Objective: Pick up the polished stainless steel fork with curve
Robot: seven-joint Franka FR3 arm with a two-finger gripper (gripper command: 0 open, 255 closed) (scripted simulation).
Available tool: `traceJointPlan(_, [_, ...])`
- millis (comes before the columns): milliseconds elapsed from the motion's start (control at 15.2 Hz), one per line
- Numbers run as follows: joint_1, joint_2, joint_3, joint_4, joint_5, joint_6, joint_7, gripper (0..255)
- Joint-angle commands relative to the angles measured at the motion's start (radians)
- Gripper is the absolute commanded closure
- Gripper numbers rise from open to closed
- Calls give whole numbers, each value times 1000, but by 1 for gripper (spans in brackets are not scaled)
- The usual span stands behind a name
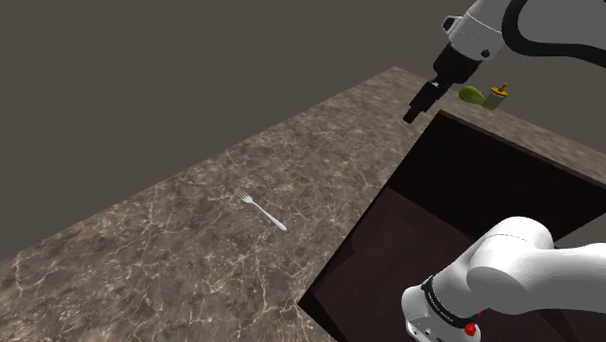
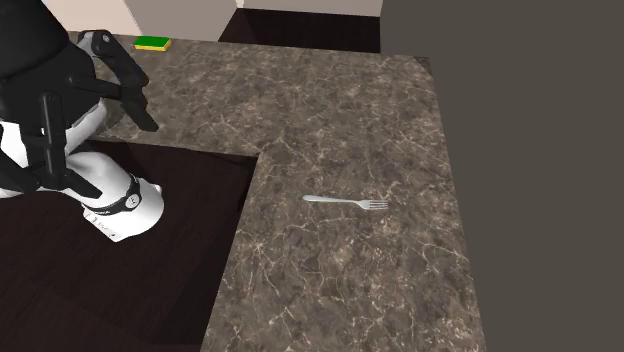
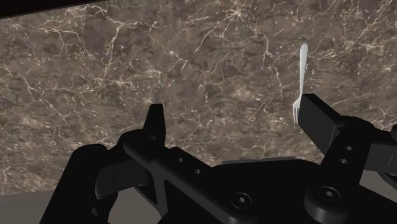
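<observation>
1. The fork [image 1: 260,209] lies flat and alone on the dark veined stone counter [image 1: 146,233], well apart from the edge of the sunken dark recess [image 1: 466,194] beside it.
2. The gripper [image 1: 416,112] hangs high by the recess's far end in the shoulder view, well away from the fork. In the wrist view its fingers [image 3: 154,124] stand spread with nothing between them, so we hold nothing.
3. We judge the step in hand to be the approach; no part of the pick is done yet.
4. To do it well, we should carry the hand over the counter until the handle sits midway between the fingers, turning the wrist so the jaws close across the thin handle, not along it.
5. The fork is low and slim, so we should descend straight until the tips nearly meet the stone. Stopping short would let them shut above it.
6. Gripping near the handle's middle should keep it from tipping as we lift.
</observation>
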Motion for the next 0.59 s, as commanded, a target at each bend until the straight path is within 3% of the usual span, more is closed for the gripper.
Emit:
traceJointPlan(0, [0,0,0,0,0,0,0,0])
traceJointPlan(528, [30,140,88,-102,52,220,123,0])
